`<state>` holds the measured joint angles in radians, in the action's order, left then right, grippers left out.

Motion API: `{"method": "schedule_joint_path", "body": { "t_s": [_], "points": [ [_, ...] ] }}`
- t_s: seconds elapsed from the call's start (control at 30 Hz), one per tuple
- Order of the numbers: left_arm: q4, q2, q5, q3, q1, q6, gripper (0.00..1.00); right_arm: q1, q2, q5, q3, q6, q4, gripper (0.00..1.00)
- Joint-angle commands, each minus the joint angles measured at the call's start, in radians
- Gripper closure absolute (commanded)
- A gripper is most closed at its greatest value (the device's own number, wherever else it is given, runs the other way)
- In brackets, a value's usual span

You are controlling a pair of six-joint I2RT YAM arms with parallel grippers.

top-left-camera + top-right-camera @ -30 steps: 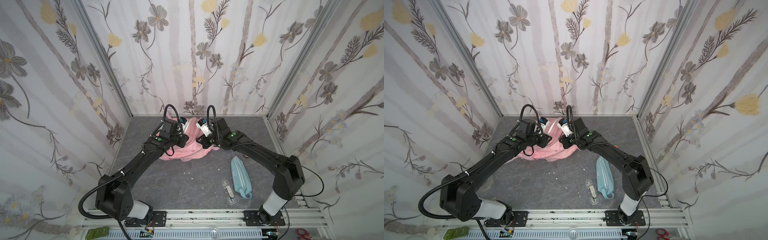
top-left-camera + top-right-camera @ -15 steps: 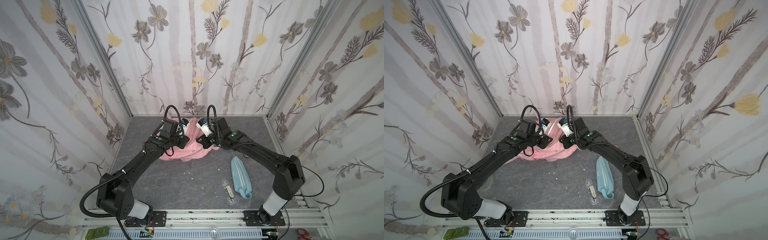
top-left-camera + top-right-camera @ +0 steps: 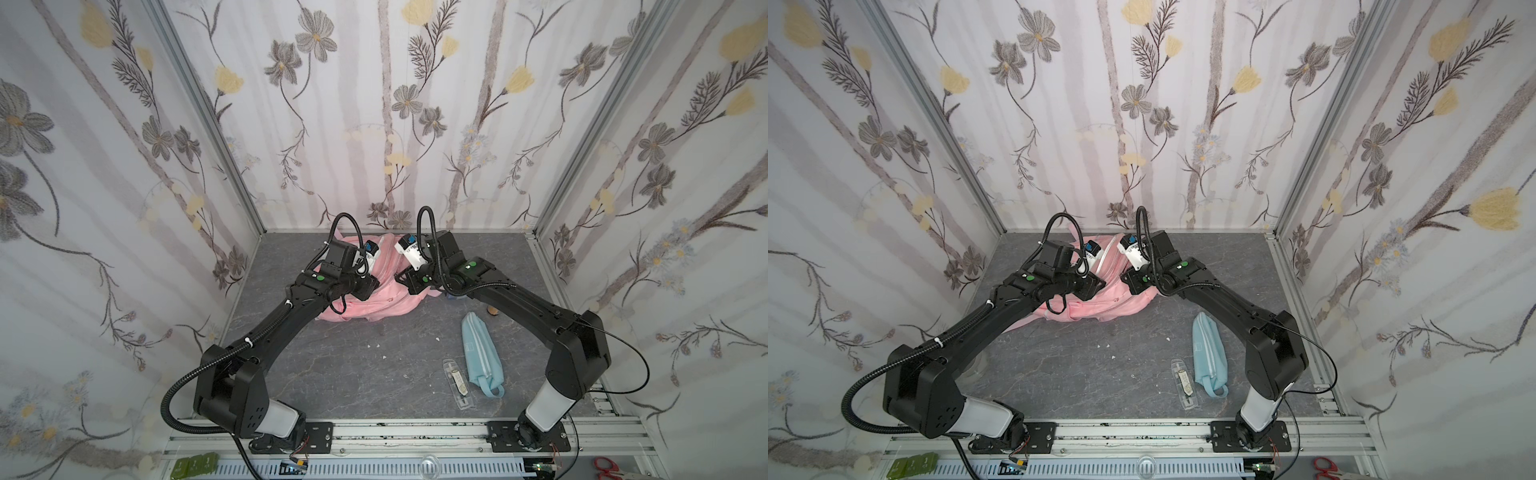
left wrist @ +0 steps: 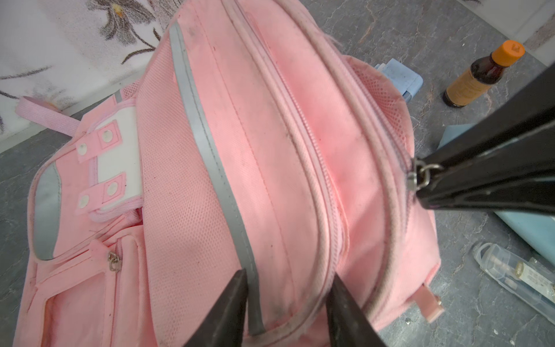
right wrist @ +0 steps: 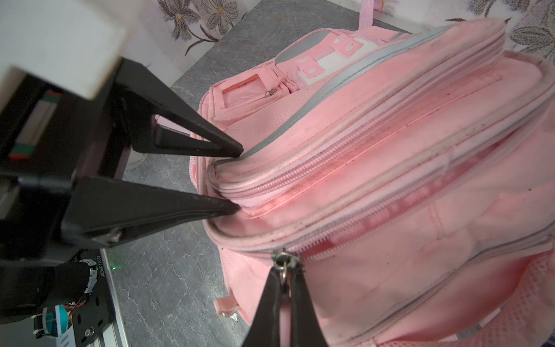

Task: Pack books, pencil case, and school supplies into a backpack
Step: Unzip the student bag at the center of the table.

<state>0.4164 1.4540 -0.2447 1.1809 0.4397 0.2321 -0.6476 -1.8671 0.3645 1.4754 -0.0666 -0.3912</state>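
Note:
The pink backpack lies at the back of the grey floor, its main compartment gaping with pink lining showing. My left gripper is closing on the backpack's front pocket section, one finger on each side of that padded edge. My right gripper is shut on the metal zipper pull of the main zip. The light-blue pencil case lies at the front right, beside a narrow clear plastic case. A pale-blue gadget peeks from behind the backpack. The books are hidden.
A small brown bottle with an orange cap stands on the floor right of the backpack, under my right arm. Flowered walls close in the back and both sides. The aluminium rail runs along the front edge.
My left gripper is only now closing onto the backpack's front section. The right gripper has kept its grip on the zipper pull, and both arms have hardly moved.

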Motion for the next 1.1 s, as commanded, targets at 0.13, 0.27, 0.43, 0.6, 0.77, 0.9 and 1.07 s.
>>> {"method": "schedule_joint_path", "body": {
  "t_s": [0.13,0.27,0.43,0.6,0.77,0.9,1.07],
  "points": [
    [-0.027,-0.009,0.028,-0.005,-0.001,-0.013,1.00,0.004,-0.010,0.027,0.032,0.016,0.036,1.00],
    [-0.034,-0.012,0.010,0.023,-0.001,-0.052,1.00,0.009,-0.015,0.020,0.050,0.020,0.018,1.00],
    [-0.054,-0.007,-0.046,0.082,-0.001,-0.175,1.00,0.013,-0.026,0.001,0.100,0.012,-0.014,1.00],
    [-0.098,0.015,-0.139,0.142,-0.001,-0.343,1.00,0.005,-0.054,-0.002,0.175,-0.038,-0.058,1.00],
    [-0.132,0.037,-0.157,0.183,0.001,-0.473,1.00,-0.036,-0.059,0.003,0.210,-0.077,-0.058,1.00],
    [-0.083,0.084,-0.090,0.244,0.001,-0.579,1.00,-0.076,-0.051,0.026,0.212,-0.128,-0.036,1.00],
    [-0.045,0.132,-0.058,0.326,0.001,-0.688,1.00,-0.125,-0.029,-0.002,0.204,-0.160,-0.034,1.00]
  ]
}}
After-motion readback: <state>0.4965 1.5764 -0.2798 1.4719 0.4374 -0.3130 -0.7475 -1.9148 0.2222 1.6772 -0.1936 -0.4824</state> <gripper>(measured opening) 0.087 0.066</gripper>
